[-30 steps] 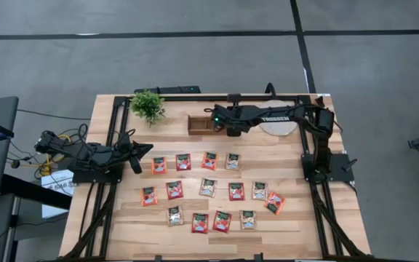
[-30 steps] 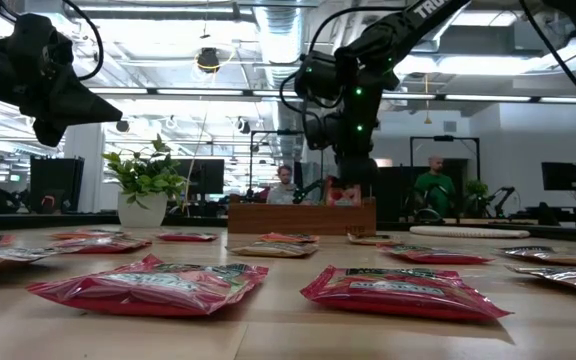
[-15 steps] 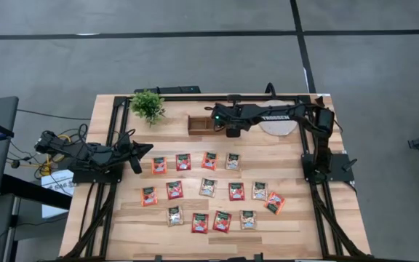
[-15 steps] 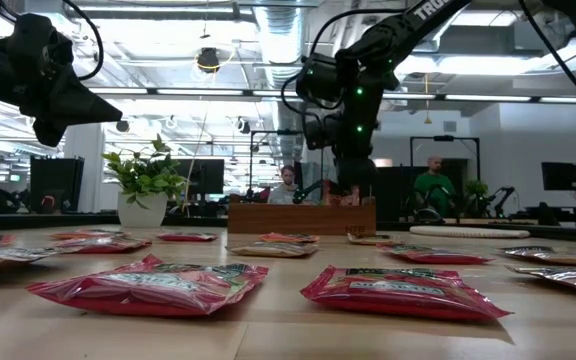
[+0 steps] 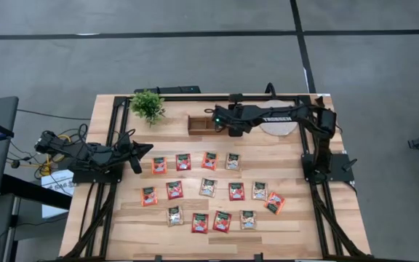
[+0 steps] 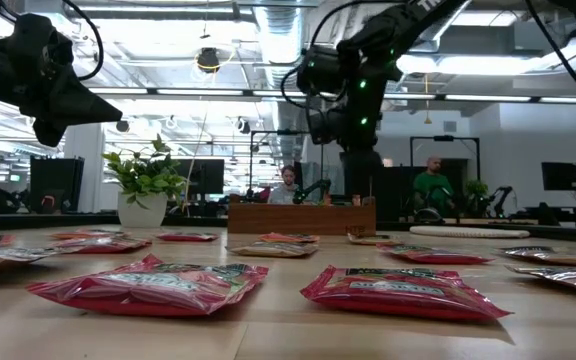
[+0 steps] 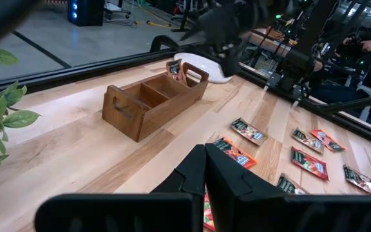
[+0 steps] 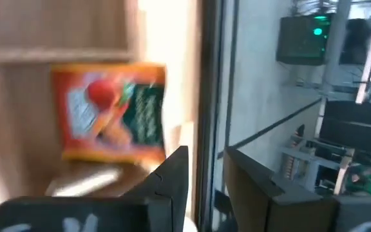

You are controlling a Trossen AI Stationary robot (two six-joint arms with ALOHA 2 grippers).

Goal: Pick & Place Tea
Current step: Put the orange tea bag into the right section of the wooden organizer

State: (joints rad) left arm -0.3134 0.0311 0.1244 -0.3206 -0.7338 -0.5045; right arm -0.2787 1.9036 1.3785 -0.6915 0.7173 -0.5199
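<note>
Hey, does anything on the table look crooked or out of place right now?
One red sachet near the right edge lies tilted, overlapping or touching its neighbour, while the others sit square in loose rows. In the wooden box, a sachet stands on edge in the end compartment.

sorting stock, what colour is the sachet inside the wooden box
Red-orange with a dark green label: the sachet in the wooden box, best in the right wrist view.
</note>
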